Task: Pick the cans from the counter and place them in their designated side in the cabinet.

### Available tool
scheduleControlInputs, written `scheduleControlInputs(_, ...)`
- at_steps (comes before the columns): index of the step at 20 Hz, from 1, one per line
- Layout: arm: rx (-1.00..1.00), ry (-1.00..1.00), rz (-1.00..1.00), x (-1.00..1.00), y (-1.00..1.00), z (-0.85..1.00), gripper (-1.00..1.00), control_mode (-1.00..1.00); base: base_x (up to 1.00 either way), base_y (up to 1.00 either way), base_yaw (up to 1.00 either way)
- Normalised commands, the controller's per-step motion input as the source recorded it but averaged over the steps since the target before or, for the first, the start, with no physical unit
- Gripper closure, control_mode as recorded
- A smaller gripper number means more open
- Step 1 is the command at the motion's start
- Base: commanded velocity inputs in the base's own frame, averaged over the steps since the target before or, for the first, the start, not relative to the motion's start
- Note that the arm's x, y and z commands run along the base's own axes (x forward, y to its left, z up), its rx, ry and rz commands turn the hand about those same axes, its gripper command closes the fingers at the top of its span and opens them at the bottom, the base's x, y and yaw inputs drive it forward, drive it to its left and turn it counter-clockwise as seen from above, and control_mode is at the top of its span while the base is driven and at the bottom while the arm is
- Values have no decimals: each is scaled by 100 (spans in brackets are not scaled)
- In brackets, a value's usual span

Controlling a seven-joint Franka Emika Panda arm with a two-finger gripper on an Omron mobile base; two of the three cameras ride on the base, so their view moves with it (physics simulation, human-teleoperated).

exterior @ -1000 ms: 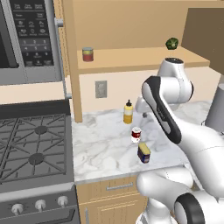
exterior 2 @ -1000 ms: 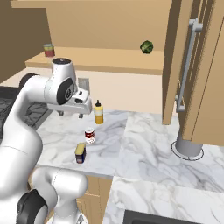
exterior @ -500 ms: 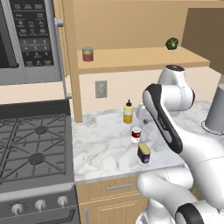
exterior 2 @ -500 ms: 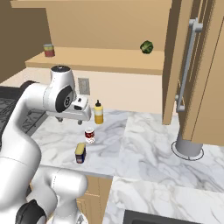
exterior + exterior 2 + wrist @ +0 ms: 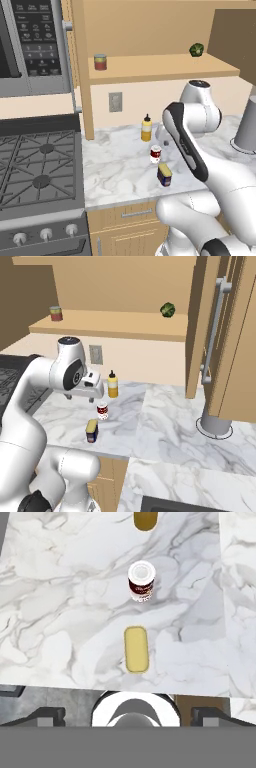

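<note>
step: approach, first pick | two-finger gripper [image 5: 79, 397] jaws spread, empty, above dark blue boxy tin | next: descend, straddle it beside short round red-and-white can

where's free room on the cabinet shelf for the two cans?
Free: the long bare run of the shelf between the red can with a yellow-green band at its left end and the green round item at its right. On the counter, the round can, boxy tin and squeeze bottle cluster mid-counter; stove-side marble is bare.
</note>
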Motion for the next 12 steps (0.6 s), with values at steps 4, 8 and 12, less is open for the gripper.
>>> scheduleControlInputs(4,-2,0,0,0,0,-13,-100,-100,0,0,0)
scheduleControlInputs(8,-2,0,0,0,0,-14,-100,-100,0,0,0)
scheduleControlInputs(12,-2,0,1,0,0,-14,-100,-100,0,0,0)
